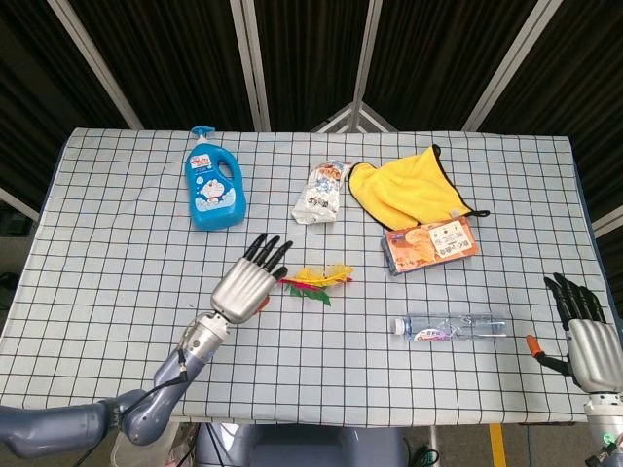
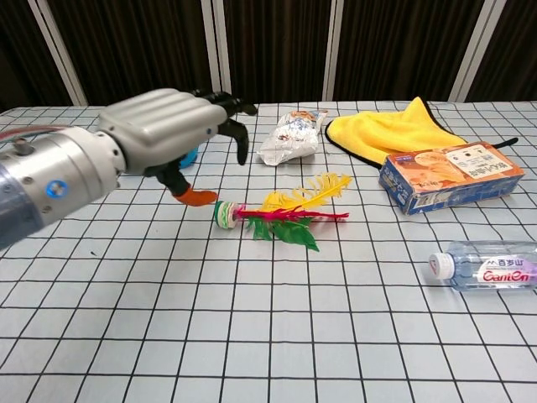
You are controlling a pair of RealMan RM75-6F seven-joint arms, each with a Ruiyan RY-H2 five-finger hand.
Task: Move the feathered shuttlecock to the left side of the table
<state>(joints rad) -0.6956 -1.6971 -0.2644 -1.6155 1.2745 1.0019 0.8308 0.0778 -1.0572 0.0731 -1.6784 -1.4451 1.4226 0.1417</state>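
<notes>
The feathered shuttlecock (image 1: 316, 280) (image 2: 285, 214) lies flat near the table's middle, its round green-and-white base pointing left and its yellow, red and green feathers fanning right. My left hand (image 1: 248, 284) (image 2: 172, 133) hovers just left of and above the base with fingers spread and nothing held; its orange thumb tip (image 2: 200, 197) is close to the base without touching. In the head view the hand hides the base. My right hand (image 1: 584, 336) hovers open at the table's right front edge, away from everything.
A blue detergent bottle (image 1: 213, 182) stands at the back left. A white snack bag (image 1: 322, 193), a yellow cloth (image 1: 401, 187) and an orange box (image 1: 428, 244) lie behind and right of the shuttlecock. A water bottle (image 1: 450, 326) lies at the front right.
</notes>
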